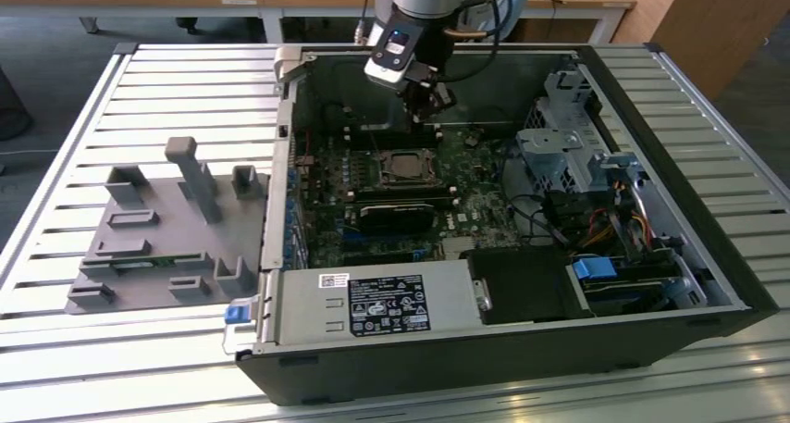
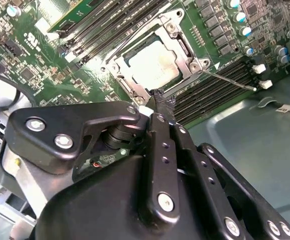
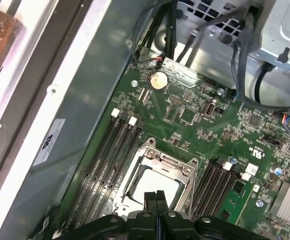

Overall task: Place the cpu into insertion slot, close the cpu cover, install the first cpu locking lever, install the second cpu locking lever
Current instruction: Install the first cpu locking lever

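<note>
While cpu (image 2: 152,65) sits under cpu cover (image 2: 184,46) | fingers (image 3: 151,200) closed, empty, at cover edge

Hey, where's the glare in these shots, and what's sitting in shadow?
Exterior view: the slatted table glares white, the computer case interior is dimmer. Second wrist view: the cpu top is washed pale behind the dark gripper. First wrist view: outside the case is overexposed.

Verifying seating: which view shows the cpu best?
Second wrist view: the cpu shows its silver top inside the cpu cover. In the first wrist view the gripper overlaps it; the exterior view sees it from afar.
</note>
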